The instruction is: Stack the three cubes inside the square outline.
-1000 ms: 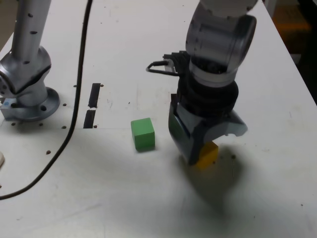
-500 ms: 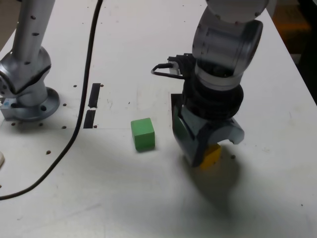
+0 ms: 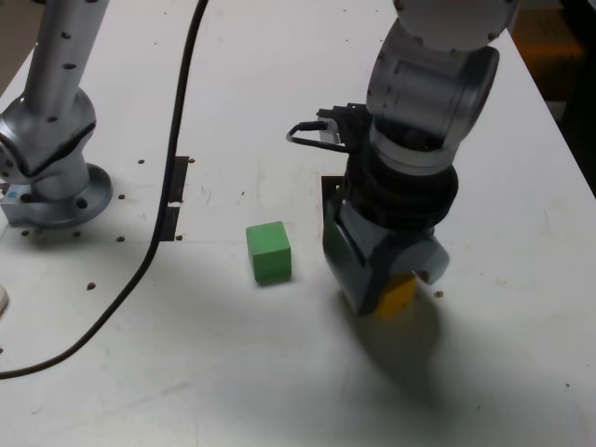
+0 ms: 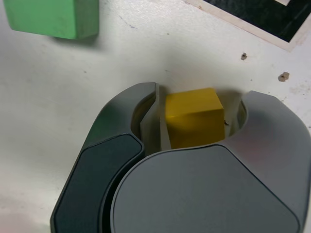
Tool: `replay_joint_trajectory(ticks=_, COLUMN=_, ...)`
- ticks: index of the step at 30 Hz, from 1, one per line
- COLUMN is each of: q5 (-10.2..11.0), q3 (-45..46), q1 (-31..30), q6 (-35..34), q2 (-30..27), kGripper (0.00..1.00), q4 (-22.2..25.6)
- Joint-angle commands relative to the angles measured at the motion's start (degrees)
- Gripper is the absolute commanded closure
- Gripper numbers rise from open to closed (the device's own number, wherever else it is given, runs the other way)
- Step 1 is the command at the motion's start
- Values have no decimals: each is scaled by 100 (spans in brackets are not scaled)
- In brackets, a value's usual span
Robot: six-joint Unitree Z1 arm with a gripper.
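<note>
Straddling matte yellow cube (image 4: 194, 118) — smooth grey hand (image 4: 200, 109), curved jaws partly open, grip unclear — green cube (image 4: 54, 17) nr.

Light falls softly from above, whitening the middle of the worktop (image 3: 223, 345) while its far corners dull to grey. A diffuse shadow spreads below the hand (image 3: 377, 279); the metal arm (image 3: 433, 79) carries pale highlights. The wrist view looks crisper, the exterior view slightly soft.

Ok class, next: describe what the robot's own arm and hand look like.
The arm has rounded, silvery-grey segments dotted with dark holes, and a black collar near the hand. The hand is smooth grey with a dark panel and curved jaws. A black cable runs nearby.
</note>
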Motion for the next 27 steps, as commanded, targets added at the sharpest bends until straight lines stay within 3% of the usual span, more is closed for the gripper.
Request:
replay_joint_trajectory(ticks=1, q5=-63, q3=-45, q1=35, q6=3, q2=29, kGripper=55, q4=81)
replay_joint_trajectory(ticks=8, q5=-88, q3=-116, q1=82, q6=3, q2=41, kGripper=80, q4=156)
replay_joint_trajectory(ticks=16, q5=26, q3=-302, q1=174, q6=236, q2=-42, kGripper=83, q4=351)
replay_joint_trajectory(ticks=21, q5=290, q3=-796, q1=258, q6=552, q2=-260, kGripper=85, q4=1024)
replay_joint_trajectory(ticks=23, q5=509, q3=-963, q1=283, q6=762, q2=-493, kGripper=85, q4=1417)
replay_joint_trajectory(ticks=27, q5=787, q3=-907, q1=376, q6=1232, q2=-871, kGripper=85, q4=1650)
